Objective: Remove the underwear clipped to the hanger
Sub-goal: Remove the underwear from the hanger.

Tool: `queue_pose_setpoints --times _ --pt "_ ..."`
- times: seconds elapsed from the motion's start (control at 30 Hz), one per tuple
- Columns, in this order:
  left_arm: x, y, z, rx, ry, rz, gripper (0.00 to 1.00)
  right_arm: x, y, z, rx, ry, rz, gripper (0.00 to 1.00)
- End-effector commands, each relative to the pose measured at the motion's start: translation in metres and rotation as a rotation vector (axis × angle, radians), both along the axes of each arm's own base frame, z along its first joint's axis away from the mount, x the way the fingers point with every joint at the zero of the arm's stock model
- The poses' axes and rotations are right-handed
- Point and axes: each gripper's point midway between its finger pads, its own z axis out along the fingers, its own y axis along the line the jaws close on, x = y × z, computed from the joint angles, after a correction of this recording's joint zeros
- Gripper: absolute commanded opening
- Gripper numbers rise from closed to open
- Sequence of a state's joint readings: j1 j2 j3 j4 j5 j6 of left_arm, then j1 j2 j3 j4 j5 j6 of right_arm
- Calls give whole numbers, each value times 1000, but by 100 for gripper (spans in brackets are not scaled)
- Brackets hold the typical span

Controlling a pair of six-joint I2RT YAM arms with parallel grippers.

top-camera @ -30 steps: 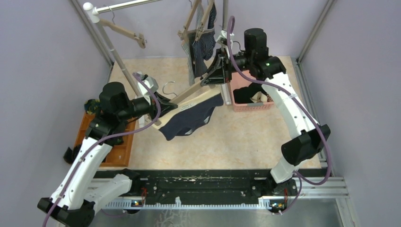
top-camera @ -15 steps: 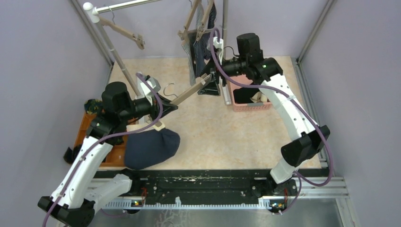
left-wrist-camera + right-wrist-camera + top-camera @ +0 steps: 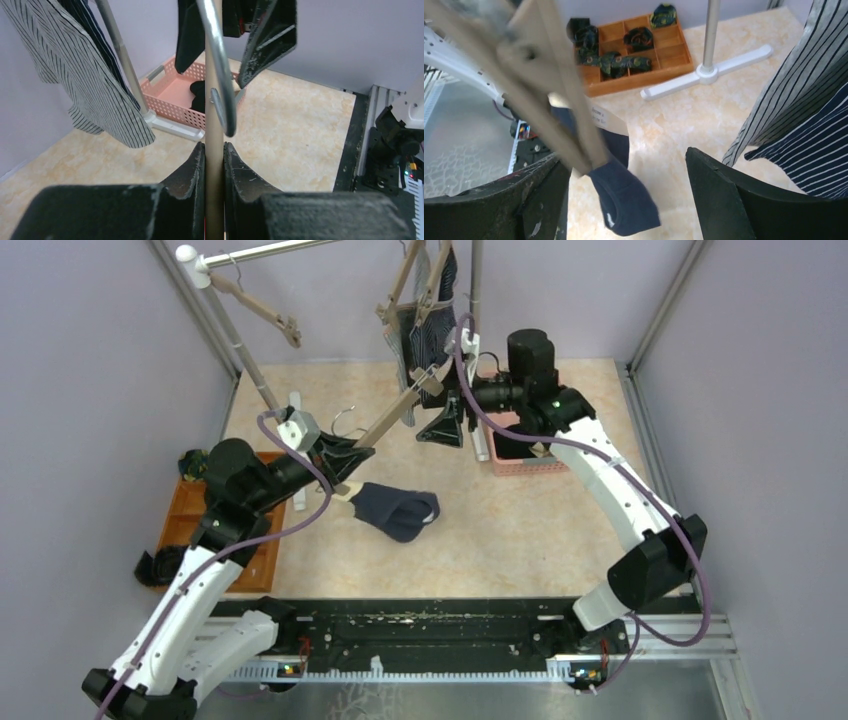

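Lavender walls close off the beige table on three sides.

Overhead view:
- The left tool is pressed together on the wooden hanger, left of centre. The bar is tilted up toward top centre.
- The navy underwear is seen bunched, dangling from the hanger's lower end, low over the table. Contact with the table cannot be told. It is judged to be held by one clip only.
- The right tool is spread and empty, just beside the hanger's upper end.
- Striped underwear is clipped up at top centre.
- The pink basket is right of centre, the orange tray at the left edge, and the rack pole upper left.

Left wrist view: the bar is pinched between both fingers at bottom centre. The metal hook is directly above.

Right wrist view: the fingers are wide apart at the lower corners. The hanger end is upper left and the navy cloth is low in the gap.

Handling: the cloth is judged light, soft and limp, so it will fold and drape. A hold is best taken on the bunched cloth just under the clip, then pulled down and away.

Room: open table is available at centre and lower right. Crowding is expected near the striped pieces, basket and pole.
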State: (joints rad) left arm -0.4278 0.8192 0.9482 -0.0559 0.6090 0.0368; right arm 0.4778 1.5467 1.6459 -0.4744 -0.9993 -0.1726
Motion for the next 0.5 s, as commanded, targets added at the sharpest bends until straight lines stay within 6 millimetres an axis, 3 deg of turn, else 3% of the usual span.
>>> queue_pose_setpoints --times 0.0,0.13,0.3,0.47 --pt "5 -1 44 -177 -151 20 0 -22 1 78 256 -182 22 83" --pt "14 -7 45 -226 -155 7 0 -27 1 100 424 -197 10 72" --pt "22 -17 50 -248 -170 -33 0 -32 2 117 617 -159 46 75" --pt "24 -27 60 -264 -180 -76 0 -30 3 132 736 -158 87 71"
